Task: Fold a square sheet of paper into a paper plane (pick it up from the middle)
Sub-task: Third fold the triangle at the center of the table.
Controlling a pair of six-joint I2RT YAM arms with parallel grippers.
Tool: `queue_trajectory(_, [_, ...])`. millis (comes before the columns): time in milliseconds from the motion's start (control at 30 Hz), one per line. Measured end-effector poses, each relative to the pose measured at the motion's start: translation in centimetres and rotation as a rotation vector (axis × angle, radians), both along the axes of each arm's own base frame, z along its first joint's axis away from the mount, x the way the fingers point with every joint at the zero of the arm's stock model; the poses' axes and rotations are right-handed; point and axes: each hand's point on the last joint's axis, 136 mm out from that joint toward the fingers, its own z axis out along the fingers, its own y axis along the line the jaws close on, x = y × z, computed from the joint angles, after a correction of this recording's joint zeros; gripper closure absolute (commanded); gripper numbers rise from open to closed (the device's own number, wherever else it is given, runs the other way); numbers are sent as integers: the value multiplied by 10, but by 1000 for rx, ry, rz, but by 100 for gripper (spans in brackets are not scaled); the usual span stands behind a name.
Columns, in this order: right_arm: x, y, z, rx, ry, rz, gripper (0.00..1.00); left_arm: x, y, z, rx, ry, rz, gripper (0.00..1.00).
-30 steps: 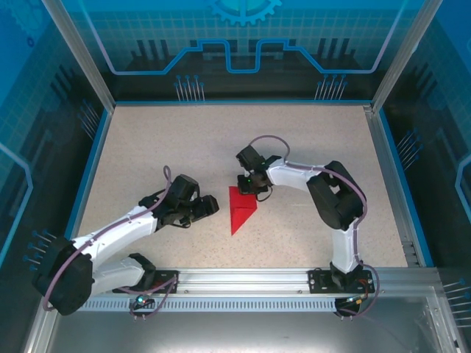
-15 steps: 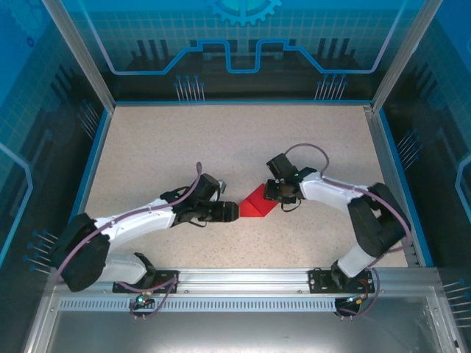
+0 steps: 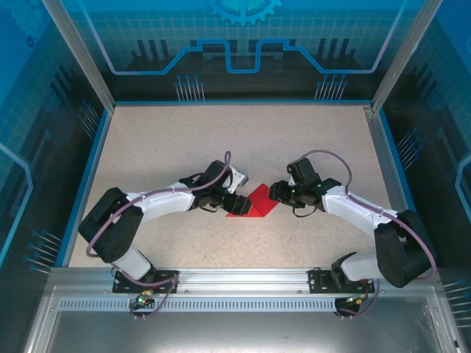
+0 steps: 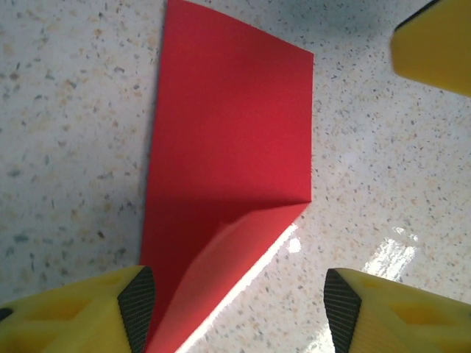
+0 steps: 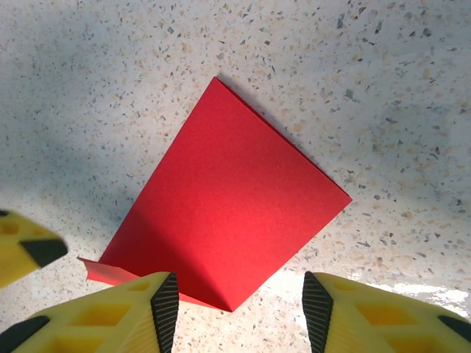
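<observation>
Looking down from above, we find the square sheet of paper lying near the middle of the table, already folded into a smaller, creased shape with more than one layer. The left gripper sits just at its 9 o'clock edge and the right gripper just at its 3 o'clock edge, so the paper lies between them.

From the left wrist we see the sheet stretching towards 12 o'clock, with one layer curling up off the table at 6 o'clock. The left gripper has its jaws standing wide, one finger right at the paper's edge, and nothing pinched. From the right wrist the sheet points towards 12 o'clock. The right gripper is likewise spread apart, a corner of the paper lying in the gap, ungripped.

We judge the task partly done: the first folds are in, but there is no narrow pointed dart with a centre crease. By our reckoning the raised layer needs pressing flat, and the nose and wing folds are left.
</observation>
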Motion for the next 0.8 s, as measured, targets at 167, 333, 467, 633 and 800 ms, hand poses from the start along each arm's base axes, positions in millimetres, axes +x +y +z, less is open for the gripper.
queue_trajectory(167, [0,1,7,20,-14,1,48,8,-8,-4,-26,6,-80,48])
queue_trajectory(333, [-1,-1,7,28,-8,-6,48,0,-22,2,-86,15,-191,54])
queue_trajectory(467, [-4,-3,5,31,-2,-12,48,-5,-23,0,-98,25,-247,50])
queue_trajectory(633, [-4,-4,9,41,-14,-17,48,2,-18,-13,-72,41,-254,54])
queue_trajectory(800, [-5,-6,11,44,-20,-20,48,6,-16,-19,-53,29,-268,50])
